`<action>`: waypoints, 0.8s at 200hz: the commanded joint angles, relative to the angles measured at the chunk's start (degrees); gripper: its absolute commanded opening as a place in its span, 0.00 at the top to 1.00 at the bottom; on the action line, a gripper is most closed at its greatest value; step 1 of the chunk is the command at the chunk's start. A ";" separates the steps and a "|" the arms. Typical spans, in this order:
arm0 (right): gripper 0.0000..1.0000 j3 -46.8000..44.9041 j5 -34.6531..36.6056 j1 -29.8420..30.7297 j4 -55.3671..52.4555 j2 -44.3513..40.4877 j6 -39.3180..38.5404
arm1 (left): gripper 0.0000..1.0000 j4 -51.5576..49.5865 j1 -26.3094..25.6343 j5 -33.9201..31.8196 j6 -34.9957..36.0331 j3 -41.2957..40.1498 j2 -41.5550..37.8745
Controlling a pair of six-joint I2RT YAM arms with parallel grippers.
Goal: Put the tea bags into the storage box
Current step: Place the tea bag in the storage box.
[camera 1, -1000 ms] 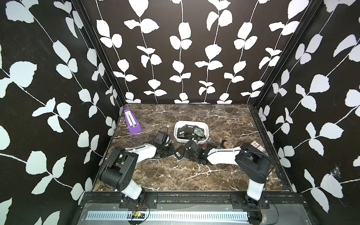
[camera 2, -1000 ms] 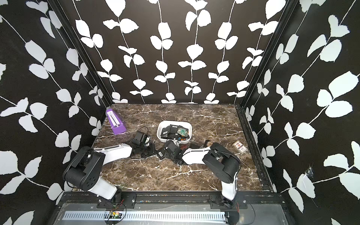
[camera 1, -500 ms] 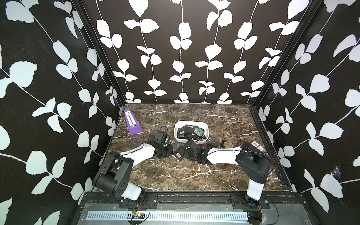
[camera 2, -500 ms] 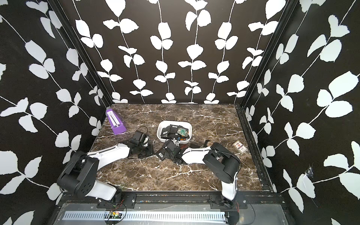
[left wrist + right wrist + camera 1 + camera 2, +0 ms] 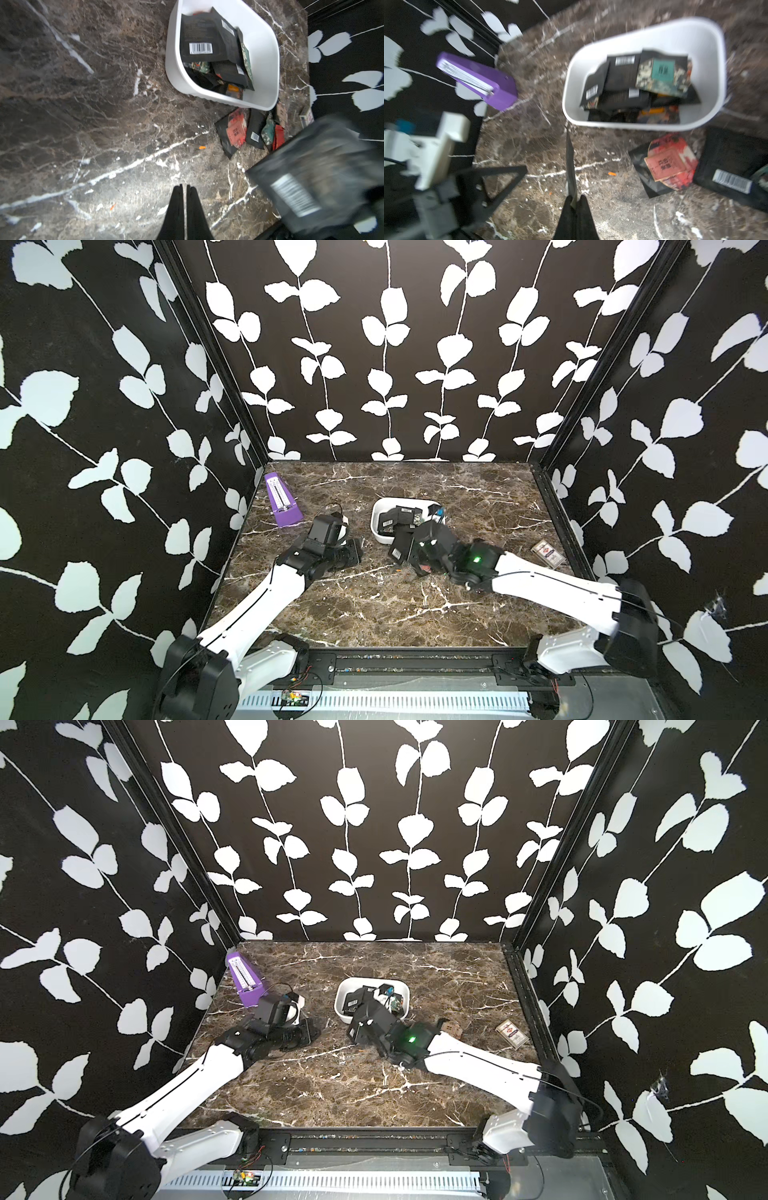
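Note:
The white storage box (image 5: 377, 526) (image 5: 340, 1002) stands mid-table and holds several tea bags (image 5: 201, 37) (image 5: 623, 72), mostly black with barcodes. My right gripper (image 5: 574, 199) (image 5: 409, 551) is just in front of the box, shut on a black tea bag. That bag shows edge-on (image 5: 570, 162) in the right wrist view and blurred (image 5: 311, 180) in the left wrist view. Loose tea bags (image 5: 236, 131) (image 5: 668, 164), red, black and green, lie on the marble beside the box's near wall. My left gripper (image 5: 184, 188) (image 5: 353, 553) is shut and holds nothing, raised over bare marble left of the box.
A purple metronome (image 5: 282, 502) (image 5: 245, 982) (image 5: 481, 83) stands at the back left by the wall. A white-and-red card pack (image 5: 548, 552) (image 5: 512, 1033) lies near the right wall. Two tan sachets (image 5: 451, 1027) sit behind my right forearm. Patterned walls enclose three sides.
My right jaws have closed on the black tea bag. The left arm's elbow has swung down toward the front left, while its gripper has risen, still shut.

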 commanded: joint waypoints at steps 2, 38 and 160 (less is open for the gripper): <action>1.00 4.30 1.62 -3.10 -3.70 0.66 -4.62 | 0.97 -0.27 -0.30 2.95 -3.20 -3.03 -2.28; 1.00 12.51 -1.89 -9.14 -3.72 8.06 -7.23 | 0.97 0.79 -0.36 4.40 -4.85 -4.54 -3.30; 0.49 11.02 -4.13 -20.78 -1.06 13.47 -6.41 | 0.72 7.61 -1.34 6.62 -11.27 -9.56 -5.41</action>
